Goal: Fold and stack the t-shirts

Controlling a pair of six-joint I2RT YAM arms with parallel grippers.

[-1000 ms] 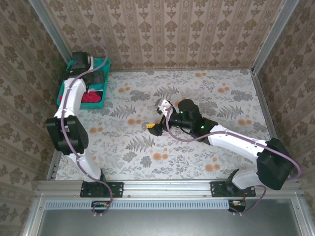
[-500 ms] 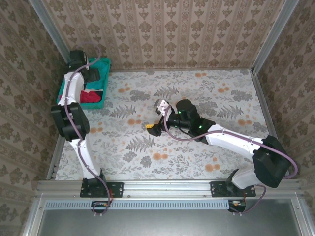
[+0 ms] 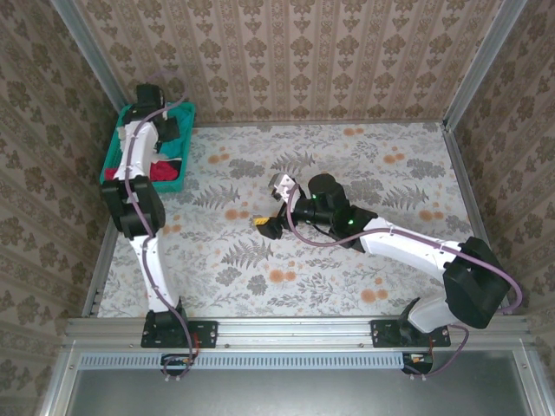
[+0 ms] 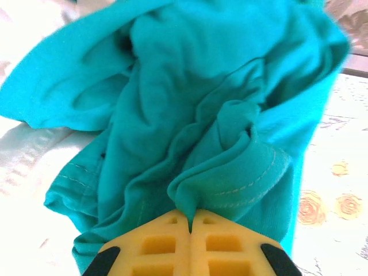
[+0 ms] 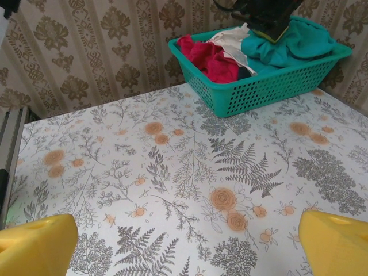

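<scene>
My left gripper [image 4: 190, 223] pinches a hemmed fold of the teal t-shirt [image 4: 190, 98] lying bunched in the basket [image 5: 270, 86], so I should lift straight up and slowly to keep it from snagging, my right gripper [image 3: 267, 227] spread above the surface [image 5: 172, 155].

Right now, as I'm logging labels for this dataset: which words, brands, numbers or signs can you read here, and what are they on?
None can be read.
The teal t-shirt pinched in the left gripper shows plain cloth and stitching, no print on the part in view.
The basket, the table cover and the wallpaper carry no lettering.
</scene>
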